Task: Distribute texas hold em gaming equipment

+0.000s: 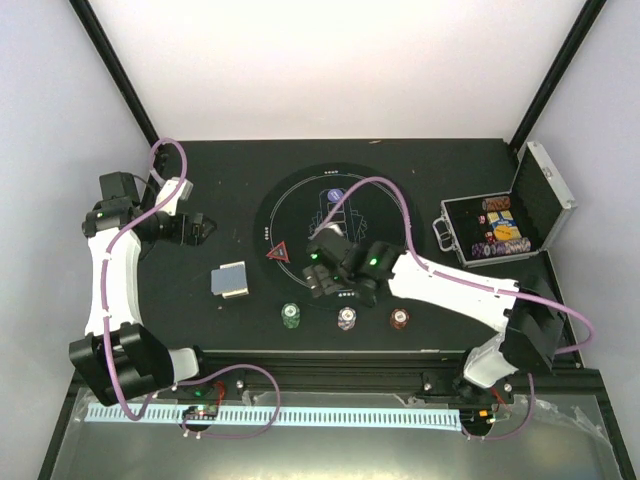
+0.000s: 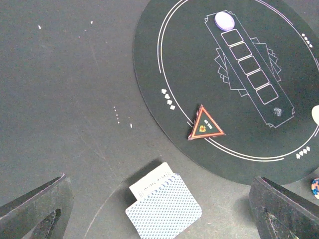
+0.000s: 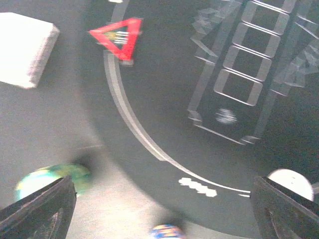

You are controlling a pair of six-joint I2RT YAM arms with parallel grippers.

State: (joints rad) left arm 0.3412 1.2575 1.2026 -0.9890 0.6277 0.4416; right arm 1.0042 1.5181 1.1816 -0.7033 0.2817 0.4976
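Cards (image 1: 229,280) lay in a small stack on the black desk (image 1: 450,170), just left of the big round mat (image 1: 285,200). Their blue backs faced up, and one white card showed at the edge of the stack. A red triangle marker (image 1: 279,253) sat on the left rim of the mat, between the cards and the right end effector (image 1: 328,285). A white round button (image 1: 334,197) sat on the far part of the mat, at the end of a row of white boxes.

Three stacks of chips stood in a row on the desk, just past the near edge of the mat. They were a green stack (image 1: 290,316), a pale stack (image 1: 346,318) and a maroon stack (image 1: 399,319), each apart from the next. More chips (image 1: 500,235) were inside the open silver case (image 1: 545,195) on the right side of the desk.

The left end effector (image 1: 207,228) hung over the desk left of the mat. Its fingers (image 2: 35,209) were wide apart with nothing in them. The right end effector was over the near side of the mat, close to the triangle. Its fingers (image 3: 286,209) were wide apart too and held nothing. The right wrist view was blurry.
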